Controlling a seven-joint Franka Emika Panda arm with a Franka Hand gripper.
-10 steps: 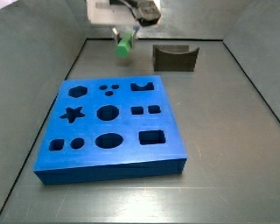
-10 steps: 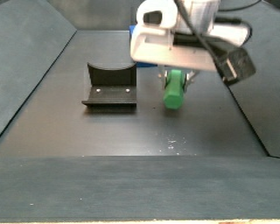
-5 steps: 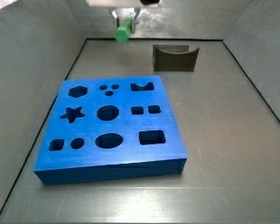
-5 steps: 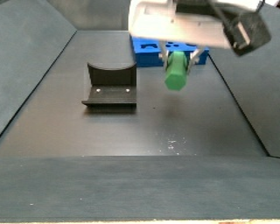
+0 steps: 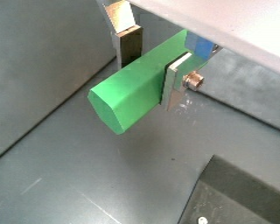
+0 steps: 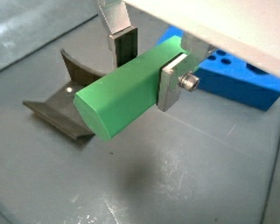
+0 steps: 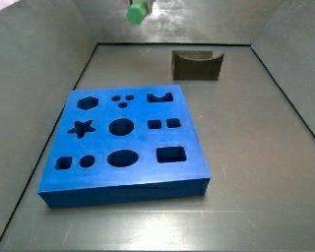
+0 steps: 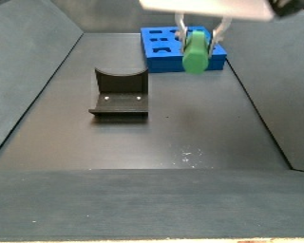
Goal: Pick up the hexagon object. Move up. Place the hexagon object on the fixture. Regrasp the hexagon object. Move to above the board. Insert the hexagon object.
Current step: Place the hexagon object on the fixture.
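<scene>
1. Here, closest in both wrist views, my hand (image 5: pixel 152 61) is closed on the small bright green hexagon-sided peg (image 5: pixel 136 84); the flat silver finger plates (image 6: pixel 171 80) press its two long sides, and its blunt end sticks out past them.
2. The peg hangs clear of the dark grey counter (image 5: pixel 60 175), touching nothing but my fingers.
3. In a side view the hand (image 8: pixel 197 24) is high, mostly cut off by the picture's upper edge, with the green peg (image 8: pixel 197 50) lying level below it.
4. Beneath and to one side in a wrist view lies the dark olive-brown fixture block with its curved U-shaped notch (image 6: pixel 63 109), apart from the peg.
5. In a side view that fixture (image 8: pixel 118 95) stands on the counter well apart from the peg; its notch holds nothing.
6. Beyond, the thick bright blue rectangular board with many shaped holes (image 8: pixel 161 46) lies flat on the counter.
7. In a side view the board (image 7: pixel 125 143) fills the middle, the fixture (image 7: pixel 197 65) sits behind it, and only the peg's green tip (image 7: pixel 138 12) shows at the upper edge.
</scene>
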